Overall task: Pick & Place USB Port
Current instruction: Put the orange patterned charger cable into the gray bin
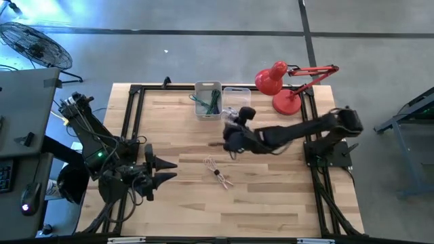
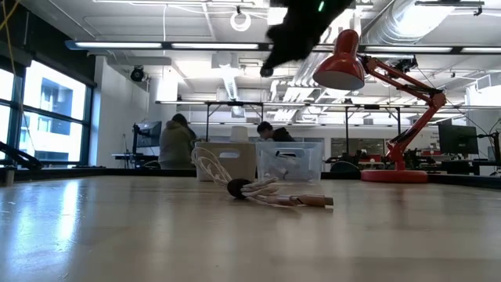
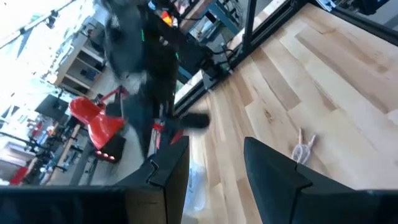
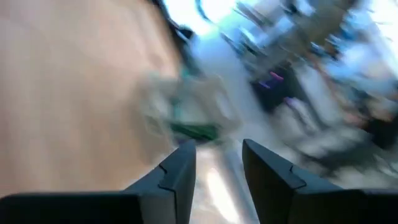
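High view: pale cable (image 1: 218, 173) with USB plug lying loose on wooden worktop (image 1: 271, 196), near centre, touched by neither arm. Right gripper (image 1: 229, 144) raised above worktop just behind cable, between it and two bins; nothing seen in its grasp. Left bin (image 1: 207, 99) holding green cables, clear bin (image 1: 237, 99) beside it, both at far edge. Red lamp (image 1: 279, 83) at far right corner. Left gripper (image 1: 167, 171) parked at left edge, well apart from cable, fingers spread and empty. Low view: cable (image 2: 266, 190) coiled flat on worktop with plug end toward right; both bins and lamp (image 2: 376, 94) behind it; dark arm overhead, clear of cable; people seated at desks in room beyond. Left wrist view: left fingers (image 3: 273, 171) parted, nothing between them; cable (image 3: 303, 147) on worktop ahead. Right wrist view: right fingers (image 4: 177, 171) parted with nothing between; surroundings blurred, green contents (image 4: 193, 130) faintly ahead.
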